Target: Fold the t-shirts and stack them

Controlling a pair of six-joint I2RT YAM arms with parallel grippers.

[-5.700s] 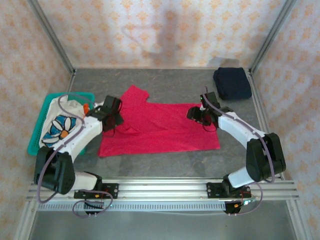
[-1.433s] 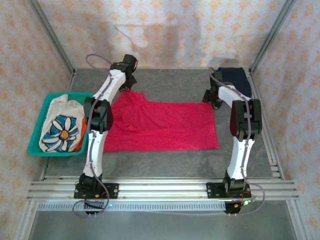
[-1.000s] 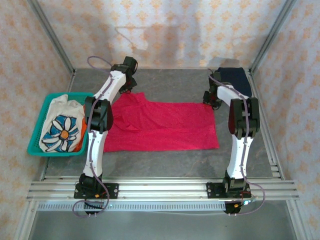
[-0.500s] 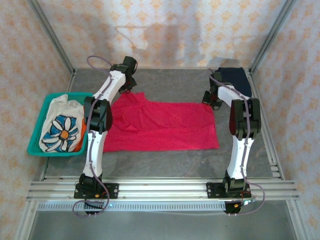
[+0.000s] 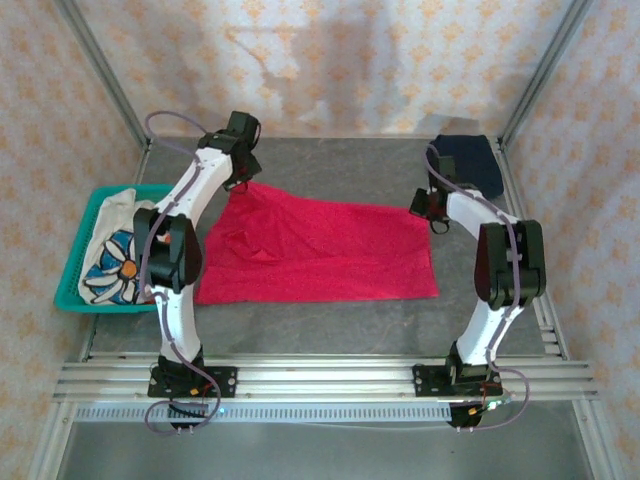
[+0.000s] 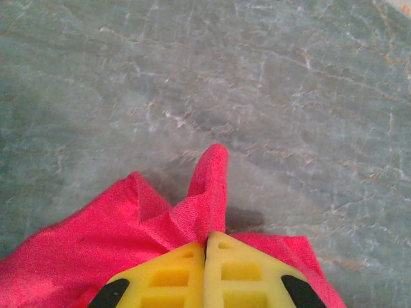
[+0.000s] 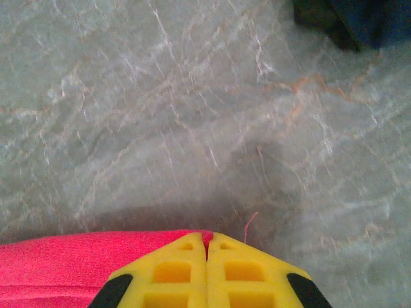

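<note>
White arms (image 5: 203, 178), black joints (image 5: 510, 265), yellow pincer fingers (image 6: 160, 282)

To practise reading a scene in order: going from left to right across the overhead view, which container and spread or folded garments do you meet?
First the teal basket, then the red t-shirt, then the navy t-shirt.

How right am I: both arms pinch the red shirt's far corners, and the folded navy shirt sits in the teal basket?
Not the navy shirt: the top view shows it on the table at the far right, outside the basket, which holds the flower-print shirt. The left fingers and right fingers do pinch the red shirt at its far corners.
</note>
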